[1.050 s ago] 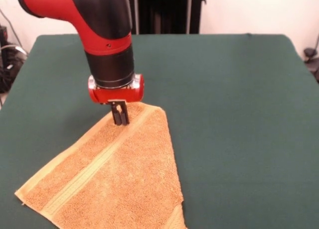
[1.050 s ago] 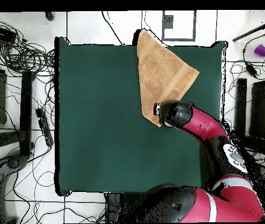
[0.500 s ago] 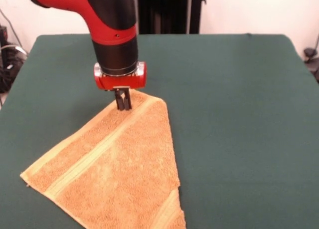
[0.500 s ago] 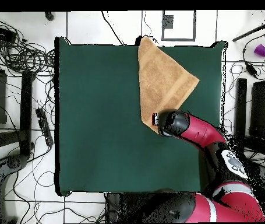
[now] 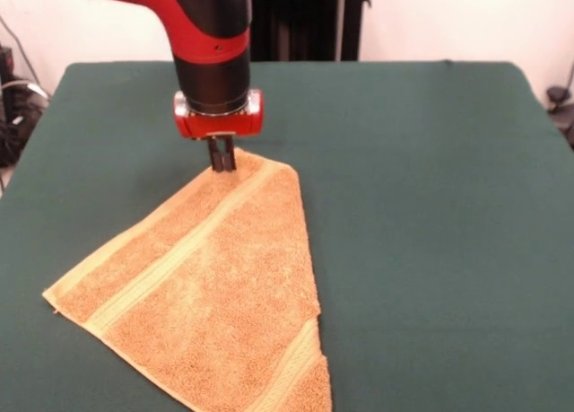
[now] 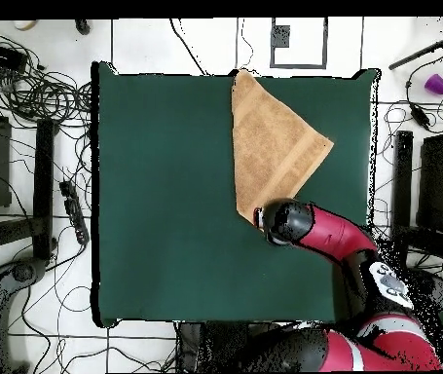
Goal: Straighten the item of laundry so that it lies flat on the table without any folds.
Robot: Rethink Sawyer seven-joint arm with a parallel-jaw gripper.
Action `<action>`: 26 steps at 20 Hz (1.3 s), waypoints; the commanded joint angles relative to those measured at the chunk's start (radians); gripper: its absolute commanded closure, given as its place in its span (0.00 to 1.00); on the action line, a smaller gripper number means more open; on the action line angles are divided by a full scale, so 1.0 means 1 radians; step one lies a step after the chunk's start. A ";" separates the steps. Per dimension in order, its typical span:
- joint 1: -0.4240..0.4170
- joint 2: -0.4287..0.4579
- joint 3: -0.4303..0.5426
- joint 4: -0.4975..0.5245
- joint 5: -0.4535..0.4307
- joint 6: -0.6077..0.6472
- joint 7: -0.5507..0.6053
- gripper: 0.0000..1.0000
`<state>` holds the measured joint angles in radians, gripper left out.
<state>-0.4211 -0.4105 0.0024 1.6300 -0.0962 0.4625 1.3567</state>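
The item of laundry [image 5: 215, 286] is an orange-yellow towel folded over into a rough triangle on the dark green table [image 5: 430, 206]. One pale woven band runs along its left side, and another shows on the layer at its lower right. My gripper [image 5: 221, 162] is shut on the towel's far corner, with the fingers close together and pointing straight down. In the overhead view the towel [image 6: 269, 146] lies in the table's [image 6: 166, 195] upper right part. There the gripper [image 6: 261, 216] sits at the towel's lower tip, mostly hidden under the arm's wrist.
The towel's near end runs off the bottom of the front view. Cables [image 6: 30, 93] and dark equipment [image 6: 45, 185] lie on the floor to the left of the table. A purple cup [image 6: 437, 84] stands on the floor at the right.
My gripper has moved toward the robot's base while holding the towel's corner. The whole towel has slid after it, away from the table's far edge in the overhead view.
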 commanded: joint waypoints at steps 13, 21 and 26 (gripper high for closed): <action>0.011 -0.011 0.042 0.075 -0.061 0.321 0.038 1.00; 0.040 0.189 0.087 -0.412 -0.029 0.546 0.053 1.00; 0.063 0.285 0.100 -0.654 -0.034 0.740 0.064 1.00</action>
<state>-0.4168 -0.3073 -0.0120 1.3798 -0.1655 0.9431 1.3567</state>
